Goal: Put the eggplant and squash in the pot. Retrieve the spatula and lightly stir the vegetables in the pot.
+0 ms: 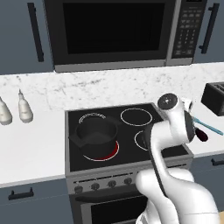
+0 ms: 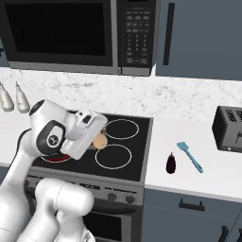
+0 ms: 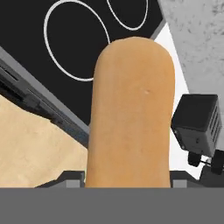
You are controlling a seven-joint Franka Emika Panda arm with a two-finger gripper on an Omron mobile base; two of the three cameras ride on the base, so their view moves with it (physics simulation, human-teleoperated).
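The smooth tan-orange elongated squash [image 3: 130,109] stood large in the middle of the hand view, running from the bottom edge up to a rounded end. Its lower end sat between the dark fingers [image 3: 72,178], which pinched it from both sides. In the right base view the squash [image 2: 99,141] showed as a small orange patch just beyond the white gripper [image 2: 94,134], left of centre, hanging above the black glass stovetop [image 2: 132,156] near its two right-hand burner rings.

The round dark grey-black pot [image 1: 94,133] with two short side handles sat at centre left of the left base view, on a burner glowing red at the stove's front left. It was well apart from the held squash.

The small glossy dark purple eggplant [image 2: 171,163] lay on the white counter [image 2: 208,175] just right of the stove, at centre right of the right base view. The thin light-blue spatula [image 2: 190,157] lay just beside it on the right, not touching it. A black toaster [image 2: 229,127] stood farther right, at the frame edge. Two white bottles [image 1: 13,109] stood on the counter at the left edge of the left base view.
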